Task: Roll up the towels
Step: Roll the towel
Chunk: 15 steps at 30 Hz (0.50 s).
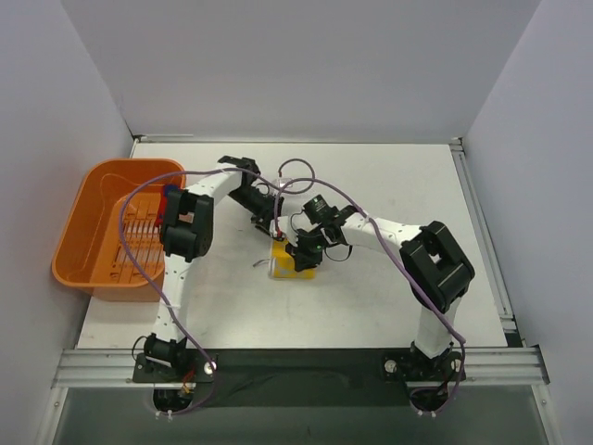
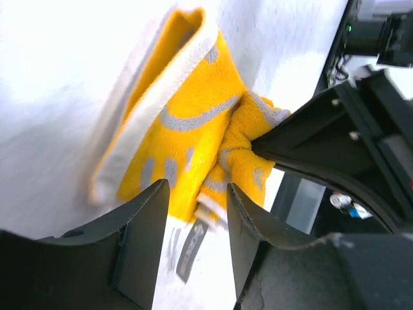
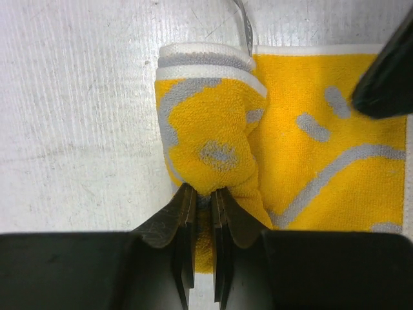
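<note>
The yellow towel [image 1: 289, 262] with pale grey markings lies mid-table, partly folded. My right gripper [image 3: 204, 196] is shut on a bunched fold at its near edge [image 3: 213, 139]; it also shows in the top view [image 1: 301, 252] and in the left wrist view [image 2: 303, 145]. My left gripper [image 2: 197, 210] is open just above the towel's [image 2: 181, 129] end, with the towel's hem and label between its fingers; it shows in the top view [image 1: 276, 232]. A red and blue patch [image 1: 170, 198], perhaps the other towel, shows in the tub behind my left arm.
The orange plastic tub [image 1: 88, 232] stands at the table's left edge. My left arm's elbow [image 1: 188, 222] hangs over the tub's right rim. Purple cables loop above both arms. White walls close in the table on three sides.
</note>
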Each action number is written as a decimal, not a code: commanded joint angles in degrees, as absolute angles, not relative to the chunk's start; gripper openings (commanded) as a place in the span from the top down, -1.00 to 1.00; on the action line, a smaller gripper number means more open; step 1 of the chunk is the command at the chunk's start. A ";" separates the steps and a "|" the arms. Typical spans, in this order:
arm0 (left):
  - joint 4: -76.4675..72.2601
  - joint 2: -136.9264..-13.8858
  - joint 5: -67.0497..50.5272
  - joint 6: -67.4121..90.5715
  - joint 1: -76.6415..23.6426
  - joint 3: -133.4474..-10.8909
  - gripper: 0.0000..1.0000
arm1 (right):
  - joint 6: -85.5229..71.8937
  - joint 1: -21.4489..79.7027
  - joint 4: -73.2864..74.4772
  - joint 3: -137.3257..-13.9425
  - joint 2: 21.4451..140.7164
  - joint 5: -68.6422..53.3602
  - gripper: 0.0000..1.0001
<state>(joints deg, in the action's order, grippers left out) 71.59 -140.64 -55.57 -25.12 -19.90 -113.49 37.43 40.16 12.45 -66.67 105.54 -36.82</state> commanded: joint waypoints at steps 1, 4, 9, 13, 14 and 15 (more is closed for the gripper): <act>66.71 -133.08 -55.55 -24.26 -16.80 -114.35 -0.03 | 38.06 39.90 18.19 -65.39 109.69 -37.00 1.00; 63.56 -130.18 -54.94 -21.98 -14.16 -114.43 -0.04 | 37.71 39.64 18.11 -65.22 110.04 -38.23 1.00; 57.49 -124.73 -51.78 -19.43 -11.34 -115.58 -0.05 | 36.21 38.41 18.72 -66.71 111.53 -42.35 1.00; 47.75 -114.04 -49.75 -14.61 -8.27 -105.61 -0.07 | 35.77 38.23 21.26 -70.56 114.25 -47.36 1.00; 43.64 -111.73 -49.31 -13.98 -7.65 -103.38 -0.08 | 35.68 38.23 21.88 -71.27 114.95 -49.03 1.00; 41.59 -109.36 -48.44 -13.54 -6.95 -100.31 -0.09 | 35.42 38.15 22.41 -71.89 115.57 -49.74 1.00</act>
